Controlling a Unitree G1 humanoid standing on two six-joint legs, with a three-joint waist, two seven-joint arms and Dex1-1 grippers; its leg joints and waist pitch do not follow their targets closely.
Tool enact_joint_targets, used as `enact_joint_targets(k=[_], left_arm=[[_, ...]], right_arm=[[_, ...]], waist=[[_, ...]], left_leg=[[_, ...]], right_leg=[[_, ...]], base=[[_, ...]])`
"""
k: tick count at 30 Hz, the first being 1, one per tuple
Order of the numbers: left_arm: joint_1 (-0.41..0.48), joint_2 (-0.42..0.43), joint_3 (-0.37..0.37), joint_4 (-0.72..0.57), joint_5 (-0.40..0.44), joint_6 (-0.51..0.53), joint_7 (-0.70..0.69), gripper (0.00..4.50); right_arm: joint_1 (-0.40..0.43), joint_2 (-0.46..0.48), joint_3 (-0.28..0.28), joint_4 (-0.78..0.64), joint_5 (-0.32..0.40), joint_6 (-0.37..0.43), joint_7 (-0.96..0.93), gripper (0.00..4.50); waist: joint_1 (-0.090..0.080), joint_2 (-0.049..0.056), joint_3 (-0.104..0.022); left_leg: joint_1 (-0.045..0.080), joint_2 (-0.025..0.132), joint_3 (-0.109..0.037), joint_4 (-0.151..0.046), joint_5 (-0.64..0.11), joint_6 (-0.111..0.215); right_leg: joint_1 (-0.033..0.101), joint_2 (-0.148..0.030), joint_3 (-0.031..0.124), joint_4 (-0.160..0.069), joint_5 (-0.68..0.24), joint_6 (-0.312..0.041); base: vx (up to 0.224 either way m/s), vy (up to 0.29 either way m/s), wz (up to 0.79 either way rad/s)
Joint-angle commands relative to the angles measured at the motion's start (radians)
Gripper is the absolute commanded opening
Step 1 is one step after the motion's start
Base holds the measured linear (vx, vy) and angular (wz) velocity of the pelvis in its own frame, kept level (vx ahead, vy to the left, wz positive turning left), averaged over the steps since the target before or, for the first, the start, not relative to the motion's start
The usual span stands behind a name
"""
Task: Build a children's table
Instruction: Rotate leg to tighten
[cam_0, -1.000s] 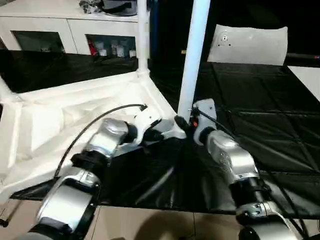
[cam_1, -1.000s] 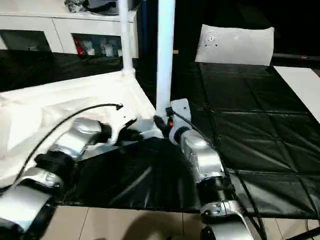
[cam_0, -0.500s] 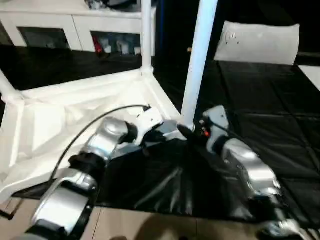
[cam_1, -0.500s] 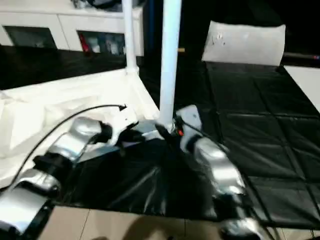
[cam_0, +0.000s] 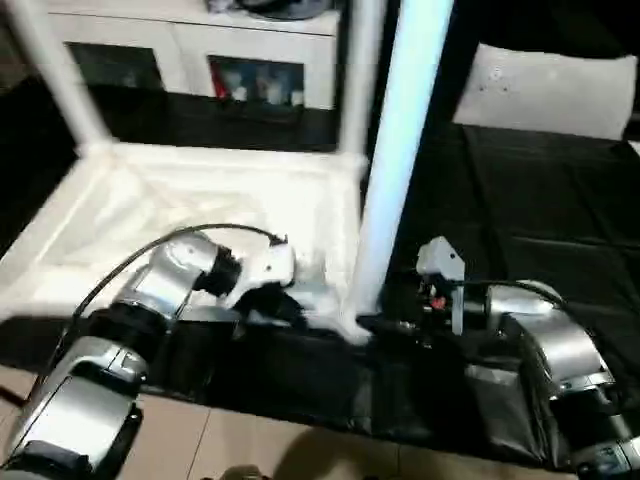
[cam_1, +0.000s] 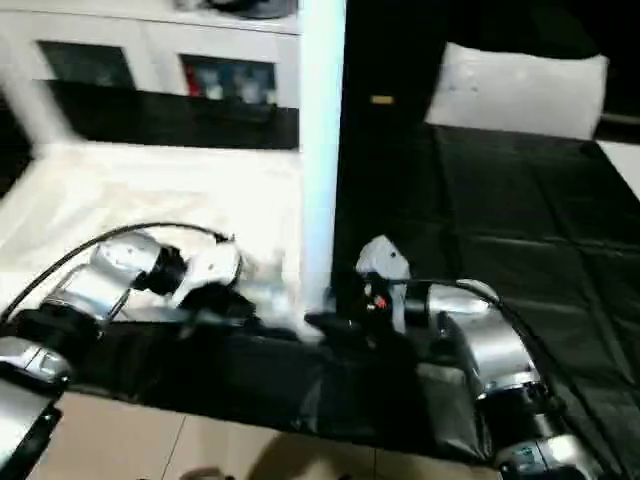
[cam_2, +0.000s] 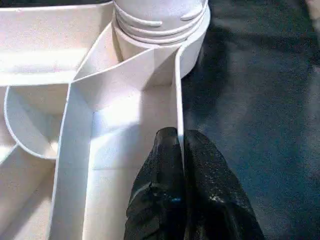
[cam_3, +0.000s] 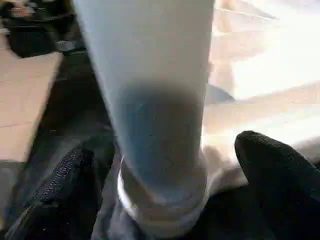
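Note:
The children's table (cam_0: 190, 195) lies upside down on the black work table, ribbed underside up, with white legs standing in its corner sockets. The nearest leg (cam_0: 400, 150) rises from the near right corner socket (cam_2: 160, 25). My left gripper (cam_2: 178, 137) is shut on the thin rim wall just beside that socket. At the leg's base (cam_3: 160, 200), my right gripper (cam_3: 165, 175) stands open. One black finger (cam_3: 60, 190) is on each side of the tube, and both are apart from it. Two more legs (cam_0: 358, 80) stand at the far corners.
A white cabinet with glass doors (cam_0: 200, 60) stands behind the work table. A white panel (cam_0: 545, 90) lies at the back right on the black cover (cam_0: 540, 200). The cover's front edge hangs over tan floor (cam_0: 250, 445) close to my forearms.
My right gripper's fingers have spread apart off the nearest leg's base. The left gripper stays clamped on the rim. The whole picture has shifted with the camera.

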Motion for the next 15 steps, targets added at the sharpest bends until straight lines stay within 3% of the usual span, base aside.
enact_joint_targets(k=[1, 6, 8, 10, 15], left_arm=[[-0.003, -0.002, -0.048, -0.019, 0.013, -0.037, -0.060, 0.00], [-0.013, 0.005, -0.062, -0.009, 0.016, -0.078, -0.109, 0.00], [-0.014, 0.005, -0.063, -0.009, 0.016, -0.082, -0.114, 0.00], [-0.014, 0.005, -0.065, -0.008, 0.017, -0.086, -0.118, 0.00], [-0.011, 0.005, -0.067, -0.010, 0.017, -0.087, -0.128, 0.00]], right_arm=[[-0.022, -0.011, 0.013, 0.008, 0.017, -0.006, 0.040, 4.06], [-0.053, -0.027, 0.042, 0.020, 0.054, 0.032, 0.146, 3.55], [-0.057, -0.028, 0.044, 0.020, 0.061, 0.042, 0.161, 3.40], [-0.070, -0.033, 0.051, 0.026, 0.067, 0.066, 0.190, 3.33], [-0.091, -0.036, 0.059, 0.057, 0.067, 0.081, 0.215, 2.94]], waist=[[-0.003, -0.008, -0.062], [0.008, -0.012, -0.064], [0.011, -0.008, -0.065], [0.010, -0.014, -0.066], [0.012, -0.014, -0.066]], left_leg=[[-0.007, 0.043, 0.000, -0.060, -0.118, 0.068], [-0.006, 0.043, 0.003, -0.058, -0.106, 0.065], [-0.006, 0.043, 0.002, -0.057, -0.098, 0.065], [-0.009, 0.041, 0.002, -0.056, -0.086, 0.066], [-0.008, 0.040, 0.003, -0.054, -0.077, 0.064]], right_leg=[[0.060, -0.087, 0.052, -0.064, -0.228, -0.194], [0.059, -0.087, 0.052, -0.061, -0.232, -0.184], [0.058, -0.086, 0.052, -0.059, -0.225, -0.184], [0.062, -0.085, 0.051, -0.057, -0.205, -0.185], [0.060, -0.086, 0.051, -0.057, -0.218, -0.179]], base=[[0.000, 0.000, 0.00], [0.000, 0.000, 0.00], [0.000, 0.000, 0.00], [0.000, 0.000, 0.00], [0.000, 0.000, 0.00]])
